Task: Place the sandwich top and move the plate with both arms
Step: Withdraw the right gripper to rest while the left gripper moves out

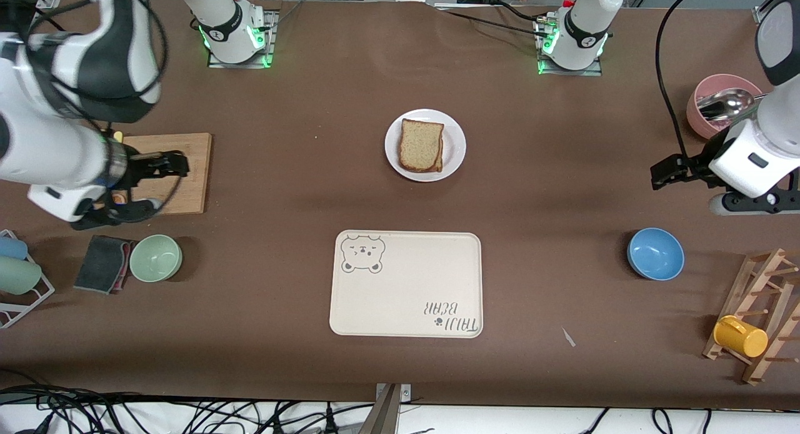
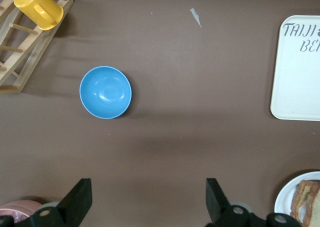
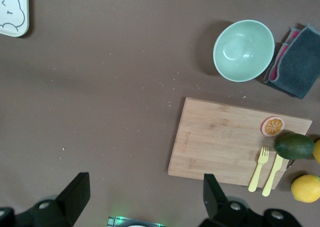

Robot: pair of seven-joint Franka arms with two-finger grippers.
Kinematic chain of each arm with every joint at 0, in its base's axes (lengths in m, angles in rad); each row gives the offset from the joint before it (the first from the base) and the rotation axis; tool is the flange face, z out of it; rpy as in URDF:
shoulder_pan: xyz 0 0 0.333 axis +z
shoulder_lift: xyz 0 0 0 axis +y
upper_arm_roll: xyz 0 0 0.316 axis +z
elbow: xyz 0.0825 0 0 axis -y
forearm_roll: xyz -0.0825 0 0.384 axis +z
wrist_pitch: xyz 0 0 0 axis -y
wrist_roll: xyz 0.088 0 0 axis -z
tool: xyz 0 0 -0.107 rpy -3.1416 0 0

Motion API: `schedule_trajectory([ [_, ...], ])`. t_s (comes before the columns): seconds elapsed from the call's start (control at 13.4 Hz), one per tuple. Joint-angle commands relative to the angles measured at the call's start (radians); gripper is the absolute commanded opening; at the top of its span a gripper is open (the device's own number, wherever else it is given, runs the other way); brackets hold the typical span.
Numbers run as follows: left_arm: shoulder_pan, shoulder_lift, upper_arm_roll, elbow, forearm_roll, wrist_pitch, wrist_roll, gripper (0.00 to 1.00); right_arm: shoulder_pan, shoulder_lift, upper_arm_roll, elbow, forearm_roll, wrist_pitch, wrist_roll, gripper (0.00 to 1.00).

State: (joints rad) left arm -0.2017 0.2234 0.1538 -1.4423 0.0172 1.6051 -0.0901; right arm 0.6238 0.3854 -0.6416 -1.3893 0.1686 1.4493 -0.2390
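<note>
The small round white plate (image 1: 455,147) sits mid-table, farther from the front camera than the cream rectangular bear tray (image 1: 406,284), with the speckled tan-brown sandwich top (image 1: 420,144) lying on the stack it carries. The black right gripper (image 1: 164,164) hangs with fingers spread over the wooden cutting board (image 1: 187,171), and the black left gripper (image 1: 667,172) hangs spread over bare table near the blue bowl (image 1: 655,253). Both grippers are empty and well apart from the plate between them.

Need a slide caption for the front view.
Sandwich top on plate; open left gripper and right gripper wait apart.

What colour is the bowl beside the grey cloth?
Pale mint green bowl, clearest in the right wrist view.
</note>
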Motion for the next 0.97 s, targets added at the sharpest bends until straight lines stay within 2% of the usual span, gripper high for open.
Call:
schedule_trajectory([
  [0.0, -0.009, 0.004, 0.0, -0.004, 0.04, 0.024, 0.004, 1.0, -0.125, -0.112, 0.132, -0.069, 0.006, -0.003, 0.003, 1.0],
  [0.22, -0.004, 0.008, 0.0, -0.056, 0.04, 0.041, 0.004, 1.0, -0.28, -0.187, 0.302, -0.103, -0.024, 0.002, 0.015, 1.0],
  [0.3, -0.002, 0.007, 0.0, -0.072, 0.038, 0.045, 0.003, 1.0, -0.318, -0.219, 0.353, -0.125, -0.067, 0.003, 0.017, 1.0],
  [0.52, 0.001, -0.033, 0.0, -0.159, 0.032, 0.09, 0.004, 1.0, -0.47, -0.331, 0.578, -0.233, -0.182, 0.081, 0.114, 0.99],
  [0.67, 0.001, -0.039, 0.0, -0.214, 0.038, 0.091, -0.009, 1.0, -0.551, -0.423, 0.66, -0.369, -0.19, 0.181, 0.202, 0.99],
  [0.75, 0.004, -0.05, 0.0, -0.24, 0.038, 0.096, -0.011, 1.0, -0.567, -0.46, 0.666, -0.439, -0.19, 0.256, 0.217, 0.99],
  [0.82, 0.011, -0.062, 0.0, -0.289, 0.036, 0.137, -0.011, 1.0, -0.593, -0.468, 0.668, -0.46, -0.179, 0.263, 0.199, 1.0],
  [0.9, 0.016, -0.087, 0.0, -0.344, 0.032, 0.189, -0.005, 1.0, -0.604, -0.468, 0.669, -0.47, -0.178, 0.2, 0.205, 1.0],
])
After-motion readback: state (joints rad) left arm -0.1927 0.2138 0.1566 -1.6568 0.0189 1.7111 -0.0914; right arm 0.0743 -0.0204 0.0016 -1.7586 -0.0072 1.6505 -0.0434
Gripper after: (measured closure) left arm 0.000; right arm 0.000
